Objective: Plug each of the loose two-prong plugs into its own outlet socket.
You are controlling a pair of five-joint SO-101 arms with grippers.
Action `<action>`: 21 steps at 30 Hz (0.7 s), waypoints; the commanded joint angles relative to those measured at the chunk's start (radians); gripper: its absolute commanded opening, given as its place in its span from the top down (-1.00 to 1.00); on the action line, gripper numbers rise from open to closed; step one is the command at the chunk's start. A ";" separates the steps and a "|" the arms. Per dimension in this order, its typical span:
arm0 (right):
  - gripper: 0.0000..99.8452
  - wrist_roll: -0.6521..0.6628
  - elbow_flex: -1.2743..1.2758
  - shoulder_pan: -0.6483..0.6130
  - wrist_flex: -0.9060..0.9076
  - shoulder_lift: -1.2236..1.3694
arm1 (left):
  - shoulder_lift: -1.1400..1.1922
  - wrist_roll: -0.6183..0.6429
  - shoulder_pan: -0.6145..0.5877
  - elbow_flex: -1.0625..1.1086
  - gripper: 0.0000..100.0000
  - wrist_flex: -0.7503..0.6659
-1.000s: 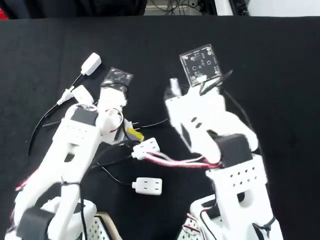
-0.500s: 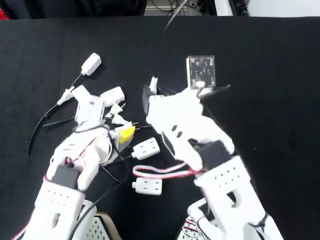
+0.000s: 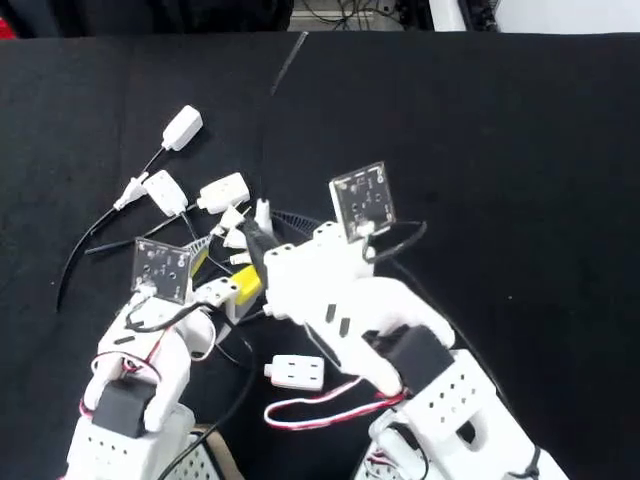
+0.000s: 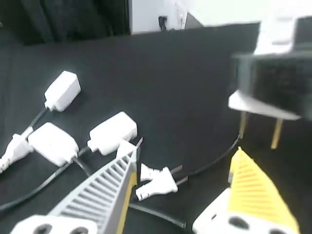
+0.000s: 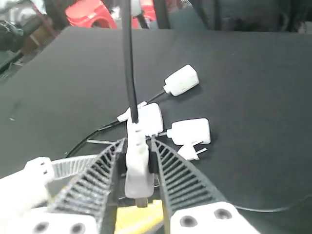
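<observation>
My right gripper (image 5: 137,142) is shut on a white two-prong plug (image 5: 136,168) whose black cord (image 5: 127,58) rises straight up. In the high view that gripper (image 3: 258,226) hangs over the cluster of cords at left centre. The left wrist view shows the held plug's prongs (image 4: 258,131) pointing down just above the yellow finger. My left gripper (image 4: 187,156) is open, with a loose white plug (image 4: 156,180) lying on the cloth beyond its fingers. Three white outlet sockets (image 4: 112,131) (image 4: 52,142) (image 4: 62,90) lie farther back. My left gripper (image 3: 232,282) sits beside the right one.
Another white socket (image 3: 297,372) lies near the front between the arm bases. Black cords (image 3: 90,245) loop across the left of the black table (image 3: 520,150). A second loose plug (image 3: 130,190) lies by the left sockets. The right arm's red and white cable (image 3: 320,405) trails low.
The left arm has risen a little and turned. The right arm has swung left with the plug and its cord, coming over the cords beside the left gripper.
</observation>
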 commanded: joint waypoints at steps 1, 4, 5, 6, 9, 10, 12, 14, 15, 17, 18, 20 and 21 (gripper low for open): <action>0.98 0.009 0.013 -0.028 -0.015 -0.024 | -0.017 0.009 0.008 -0.044 0.42 0.005; 0.98 0.009 0.033 -0.029 -0.014 -0.022 | -0.021 0.009 0.007 -0.042 0.42 0.005; 0.98 0.009 0.041 -0.028 -0.014 -0.022 | -0.021 0.009 0.007 -0.042 0.42 0.003; 0.98 0.009 0.041 -0.028 -0.014 -0.018 | -0.021 0.008 0.007 -0.042 0.42 0.003; 0.98 0.009 0.039 -0.028 -0.011 -0.018 | -0.021 0.008 0.007 -0.048 0.42 0.003; 0.98 0.011 0.038 -0.028 0.002 -0.018 | -0.021 0.008 0.007 -0.051 0.42 0.003; 0.98 0.038 0.035 -0.028 0.034 -0.019 | -0.021 0.009 -0.008 -0.053 0.42 0.003; 0.98 0.054 0.021 -0.028 0.072 -0.019 | -0.021 0.009 -0.045 -0.053 0.42 -0.003; 0.98 0.055 0.008 -0.028 0.098 -0.018 | -0.021 0.009 -0.058 -0.054 0.42 -0.005; 0.98 0.057 -0.021 -0.028 0.144 -0.018 | -0.021 0.009 -0.062 -0.054 0.42 -0.005; 0.98 0.057 -0.033 -0.028 0.167 -0.018 | -0.021 0.009 -0.064 -0.054 0.42 -0.005; 0.98 0.057 -0.059 -0.028 0.215 -0.018 | -0.021 0.009 -0.068 -0.054 0.42 -0.005; 0.98 0.057 -0.068 -0.028 0.233 -0.018 | -0.021 0.009 -0.068 -0.054 0.42 -0.005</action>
